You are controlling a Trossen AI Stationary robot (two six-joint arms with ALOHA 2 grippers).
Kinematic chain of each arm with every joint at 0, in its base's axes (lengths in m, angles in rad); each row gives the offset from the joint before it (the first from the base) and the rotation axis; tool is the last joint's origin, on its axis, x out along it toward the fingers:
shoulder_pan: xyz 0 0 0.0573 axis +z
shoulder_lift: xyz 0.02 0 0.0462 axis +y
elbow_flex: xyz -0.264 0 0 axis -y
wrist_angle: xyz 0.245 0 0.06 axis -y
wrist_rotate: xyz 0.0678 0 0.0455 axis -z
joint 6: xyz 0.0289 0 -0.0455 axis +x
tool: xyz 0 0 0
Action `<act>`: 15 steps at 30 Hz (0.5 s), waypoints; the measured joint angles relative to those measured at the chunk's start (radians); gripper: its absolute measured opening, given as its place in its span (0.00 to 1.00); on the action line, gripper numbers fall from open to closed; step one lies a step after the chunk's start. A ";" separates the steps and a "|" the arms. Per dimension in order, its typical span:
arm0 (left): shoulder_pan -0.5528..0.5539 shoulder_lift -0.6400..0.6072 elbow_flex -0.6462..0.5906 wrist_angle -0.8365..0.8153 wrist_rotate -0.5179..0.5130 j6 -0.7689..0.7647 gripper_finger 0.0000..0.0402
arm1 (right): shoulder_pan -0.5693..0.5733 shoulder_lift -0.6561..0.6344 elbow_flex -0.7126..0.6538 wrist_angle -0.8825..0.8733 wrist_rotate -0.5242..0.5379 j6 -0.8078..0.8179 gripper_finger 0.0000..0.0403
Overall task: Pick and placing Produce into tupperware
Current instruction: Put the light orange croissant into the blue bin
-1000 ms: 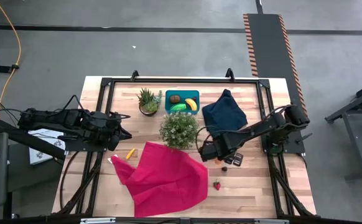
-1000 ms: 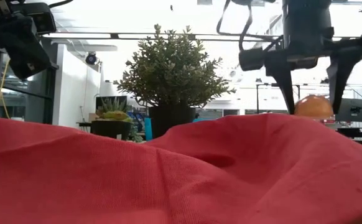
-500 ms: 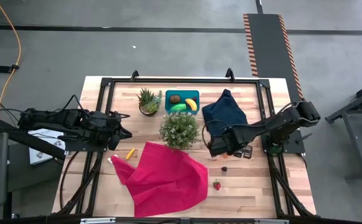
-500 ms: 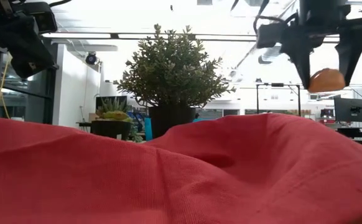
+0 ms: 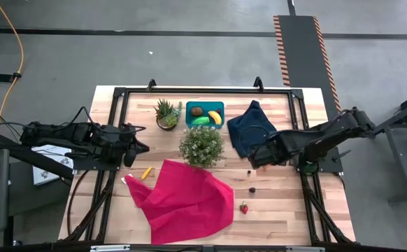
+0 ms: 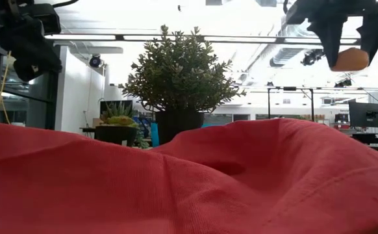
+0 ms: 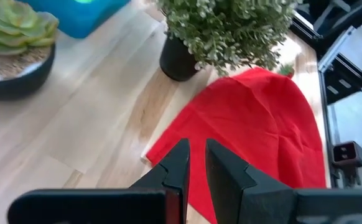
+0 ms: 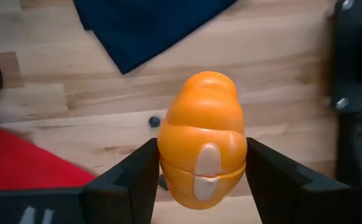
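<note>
Tupperware: the teal tupperware (image 5: 205,113) stands at the far side of the surface (image 5: 112,210), between the small succulent pot (image 5: 166,114) and the navy cloth (image 5: 252,129), just behind the bushy plant (image 5: 202,145).
Already placed: inside the tub I can see a brown oval (image 5: 197,110), a green piece (image 5: 200,120) and a yellow banana (image 5: 215,117). So I judge that a good part of the task is done.
In hand: the right end effector (image 8: 199,163) grips an orange piece (image 8: 201,137) between its two fingers, and the piece fills the gap between them. In the low view the orange piece (image 6: 349,59) hangs high above the red cloth (image 6: 176,182).
Right arm position: the right end effector (image 5: 258,158) is over the near edge of the navy cloth, to the right of the bushy plant and not yet over the tub.
Left arm: the left end effector (image 7: 195,163) waits at the left side of the surface, its fingers nearly closed with only a narrow gap and nothing between them.
Still on the surface: a small orange piece (image 5: 146,172) just beside the left corner of the red cloth, a red strawberry (image 5: 244,208) at its right edge, and two tiny dark bits (image 5: 252,189) near the right arm.
Left to do: by my judgement, the held orange piece must go into the tub, then the loose pieces follow.
</note>
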 joint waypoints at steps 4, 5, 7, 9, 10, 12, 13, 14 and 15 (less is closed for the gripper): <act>0.000 0.000 0.000 0.003 -0.053 -0.021 0.10 | -0.025 -0.051 0.000 -0.048 0.003 -0.112 0.48; 0.000 0.000 0.000 0.003 -0.068 -0.036 0.10 | -0.036 -0.064 0.000 -0.061 0.003 -0.147 0.48; 0.000 0.000 0.000 0.003 -0.095 -0.066 0.10 | -0.062 -0.089 0.000 -0.083 0.006 -0.216 0.48; 0.000 0.000 0.000 0.003 -0.116 -0.081 0.10 | -0.088 -0.114 0.000 -0.104 0.024 -0.286 0.48; 0.000 0.000 0.000 0.003 -0.120 -0.086 0.10 | -0.103 -0.128 0.000 -0.109 0.035 -0.321 0.48; 0.000 0.000 0.000 0.003 -0.120 -0.107 0.10 | -0.135 -0.156 0.000 -0.118 0.060 -0.397 0.48; 0.000 0.000 0.000 0.003 -0.120 -0.119 0.10 | -0.152 -0.170 0.000 -0.120 0.070 -0.439 0.48; 0.000 0.000 0.000 0.002 -0.120 -0.136 0.10 | -0.171 -0.184 0.000 -0.119 0.081 -0.482 0.48; 0.000 0.000 0.000 0.003 -0.120 -0.154 0.10 | -0.191 -0.198 0.000 -0.120 0.084 -0.524 0.48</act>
